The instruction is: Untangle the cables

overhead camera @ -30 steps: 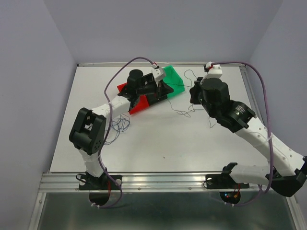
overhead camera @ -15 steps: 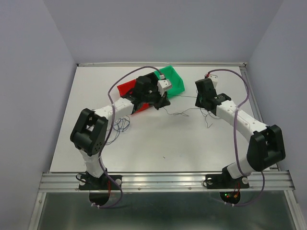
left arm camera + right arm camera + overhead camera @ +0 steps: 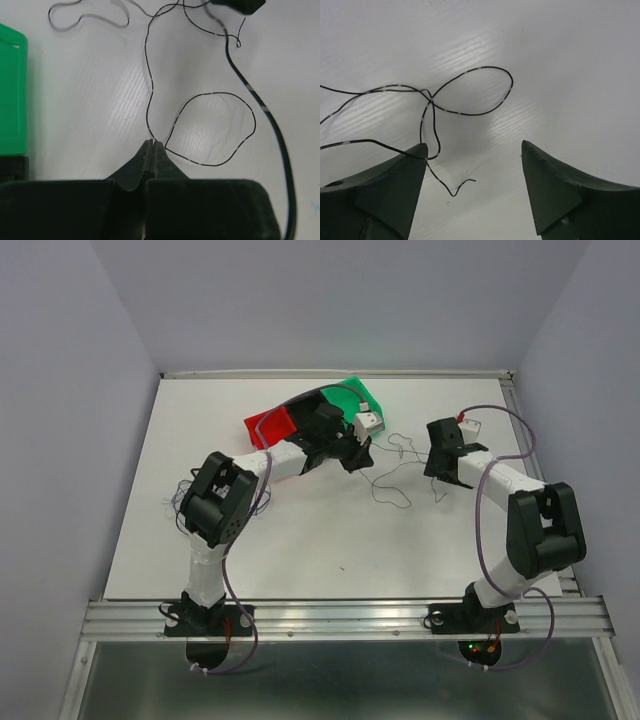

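The left pincer [image 3: 151, 146] is pinched tight on 1 thin black strand of the cables [image 3: 149, 100], which rises from its tips and curls into a loop on the white bench [image 3: 75, 100]. The right pincer [image 3: 472, 150] stands wide, gripping nothing, with another looped stretch lying flat just beyond its fingers.

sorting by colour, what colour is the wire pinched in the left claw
Black wire, clearest in the left wrist view.

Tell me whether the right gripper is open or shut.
Open. In the right wrist view, the right gripper has its fingers wide apart, with only table and a thin wire between them.
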`<state>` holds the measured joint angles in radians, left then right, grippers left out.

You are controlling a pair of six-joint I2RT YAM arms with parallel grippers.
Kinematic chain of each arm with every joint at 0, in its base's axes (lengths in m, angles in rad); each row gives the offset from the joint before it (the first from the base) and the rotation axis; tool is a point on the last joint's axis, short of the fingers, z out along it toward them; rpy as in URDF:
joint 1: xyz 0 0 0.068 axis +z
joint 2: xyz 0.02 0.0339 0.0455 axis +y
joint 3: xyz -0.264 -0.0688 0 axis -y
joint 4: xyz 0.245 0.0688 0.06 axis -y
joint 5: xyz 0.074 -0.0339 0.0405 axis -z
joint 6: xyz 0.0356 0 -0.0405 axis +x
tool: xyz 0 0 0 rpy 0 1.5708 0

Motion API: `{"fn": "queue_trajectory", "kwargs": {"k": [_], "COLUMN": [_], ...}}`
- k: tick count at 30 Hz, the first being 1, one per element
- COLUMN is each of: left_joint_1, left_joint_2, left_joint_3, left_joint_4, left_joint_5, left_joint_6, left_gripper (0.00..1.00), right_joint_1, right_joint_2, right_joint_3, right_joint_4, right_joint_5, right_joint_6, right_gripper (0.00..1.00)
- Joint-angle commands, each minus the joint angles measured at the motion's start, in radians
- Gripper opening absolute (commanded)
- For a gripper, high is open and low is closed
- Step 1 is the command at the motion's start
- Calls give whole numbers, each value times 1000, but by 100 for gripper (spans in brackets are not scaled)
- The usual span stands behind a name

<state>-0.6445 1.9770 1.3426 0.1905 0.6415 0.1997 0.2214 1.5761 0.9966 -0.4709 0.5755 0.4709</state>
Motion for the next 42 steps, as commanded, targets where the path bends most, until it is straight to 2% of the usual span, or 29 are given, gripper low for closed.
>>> {"fn": "queue_trajectory", "kwargs": {"k": [1, 11, 17, 24, 26, 29, 33, 42], "left_joint_1": [-49, -63, -63, -64, -63, -63, -64, -63], "left_joint_2": [32, 66, 94, 102, 102, 100, 97, 95], "left_joint_3": [102, 145, 187, 220, 225, 225, 221, 211], "left_joint_4": [-3, -59, -105, -137, -146, -148, -148, -149], "left_joint_5": [-26, -43, -34, -31, -26, -23, -26, -34], "left_joint_6": [-14, 4, 3, 12, 12, 14, 20, 29], "left_gripper": [0, 0, 0, 0, 0, 0, 0, 0], "right_joint_1": [-1, -37, -80, -80, -80, -80, -82, -80], "right_joint_2": [53, 163, 141, -197, -296, -350, -282, 31], "right_joint_3": [2, 45, 1, -186, -205, -193, -86, 160], "right_joint_4": [47, 124, 186, 244, 244, 242, 233, 241], "right_joint_5": [-6, -106, -221, -350, -351, -338, -347, -372], "right_joint_6": [11, -8, -9, -28, -18, 11, 37, -54], "right_gripper": [100, 100, 100, 100, 100, 100, 100, 98]}}
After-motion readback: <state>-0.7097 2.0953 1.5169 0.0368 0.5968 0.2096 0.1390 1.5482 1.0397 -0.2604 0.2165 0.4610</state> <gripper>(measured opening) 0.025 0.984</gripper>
